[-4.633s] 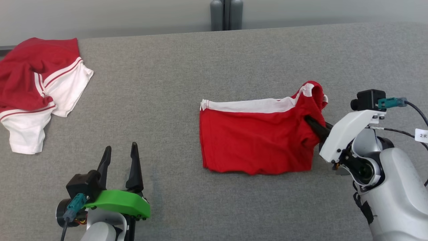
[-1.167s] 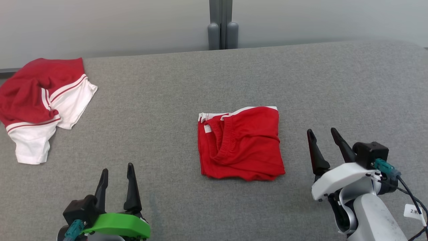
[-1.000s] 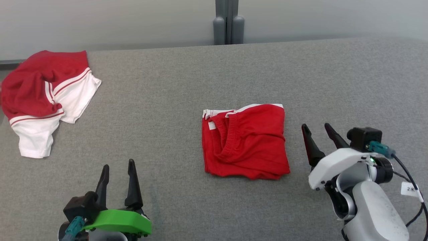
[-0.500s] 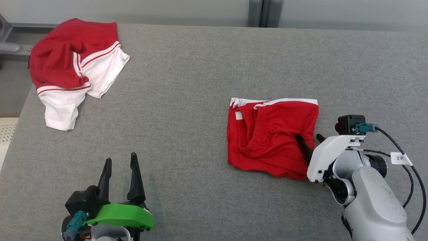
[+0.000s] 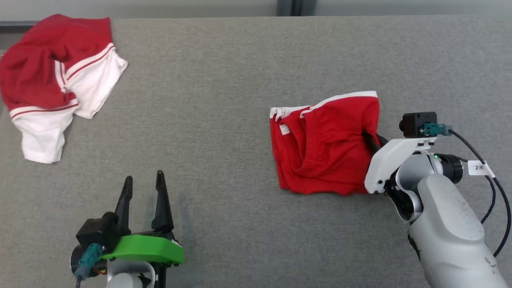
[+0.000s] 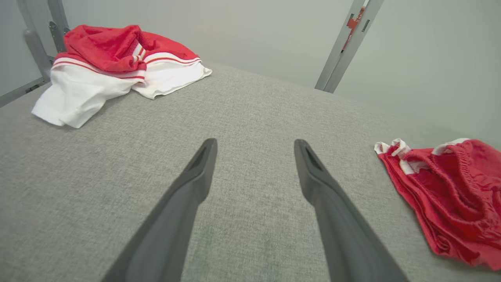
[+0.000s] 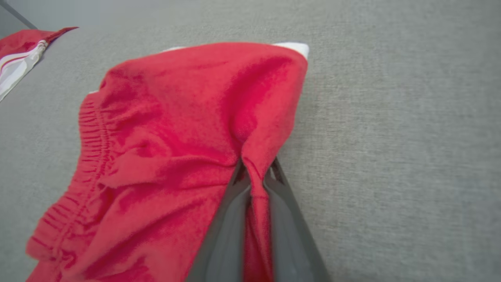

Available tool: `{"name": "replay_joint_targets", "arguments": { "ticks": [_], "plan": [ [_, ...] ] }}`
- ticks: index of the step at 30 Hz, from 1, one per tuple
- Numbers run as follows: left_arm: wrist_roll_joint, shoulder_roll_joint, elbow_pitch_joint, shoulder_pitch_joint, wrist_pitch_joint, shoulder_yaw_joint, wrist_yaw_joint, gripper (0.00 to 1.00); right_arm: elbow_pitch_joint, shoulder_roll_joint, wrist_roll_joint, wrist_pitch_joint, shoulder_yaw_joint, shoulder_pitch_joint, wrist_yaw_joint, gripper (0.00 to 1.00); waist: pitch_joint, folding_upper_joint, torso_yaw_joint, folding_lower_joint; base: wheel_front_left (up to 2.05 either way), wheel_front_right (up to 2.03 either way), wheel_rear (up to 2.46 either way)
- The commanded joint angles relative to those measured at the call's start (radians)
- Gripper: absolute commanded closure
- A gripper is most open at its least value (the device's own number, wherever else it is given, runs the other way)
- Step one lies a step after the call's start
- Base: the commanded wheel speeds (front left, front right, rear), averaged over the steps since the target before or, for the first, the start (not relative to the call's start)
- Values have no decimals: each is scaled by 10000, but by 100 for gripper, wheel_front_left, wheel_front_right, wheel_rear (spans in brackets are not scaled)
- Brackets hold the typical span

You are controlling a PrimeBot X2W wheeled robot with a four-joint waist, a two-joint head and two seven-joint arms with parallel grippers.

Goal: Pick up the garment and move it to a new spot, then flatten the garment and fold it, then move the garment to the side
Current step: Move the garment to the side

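Garment, folded right of centre on the worktop, is clenched at its right edge by the right gripper, the left gripper idle near-left with fingers spread; best slid sideways low and slowly, keeping the fold.

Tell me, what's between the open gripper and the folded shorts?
Just bare grey table, from the left gripper to the folded shorts, as the head view shows.
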Motion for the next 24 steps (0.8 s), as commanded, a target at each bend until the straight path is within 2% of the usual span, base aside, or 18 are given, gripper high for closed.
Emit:
{"name": "replay_joint_targets", "arguments": {
  "ticks": [1,9,13,18,24],
  "plan": [
    [127,112,-77,-197,0,18,-37,0,12,-136,-94,-186,-16,-167,-17,100,348,0,-941,0,0,0,0],
    [306,483,-446,-563,245,-39,13,0,317,-337,-161,-921,-298,-615,-17,100,905,0,-3241,0,0,0,0],
    [447,676,-674,-751,488,-145,17,0,509,-242,-38,-1194,-433,-749,-17,100,1150,0,-4070,0,0,0,0],
    [603,815,-936,-947,765,-269,69,0,799,-173,104,-1566,-375,-857,-17,100,1327,0,-4459,0,0,0,0],
    [638,944,-1264,-1000,914,-285,157,0,1420,-348,-204,-2121,-266,-1305,-18,100,1470,0,-4206,0,0,0,0]
  ]
}}
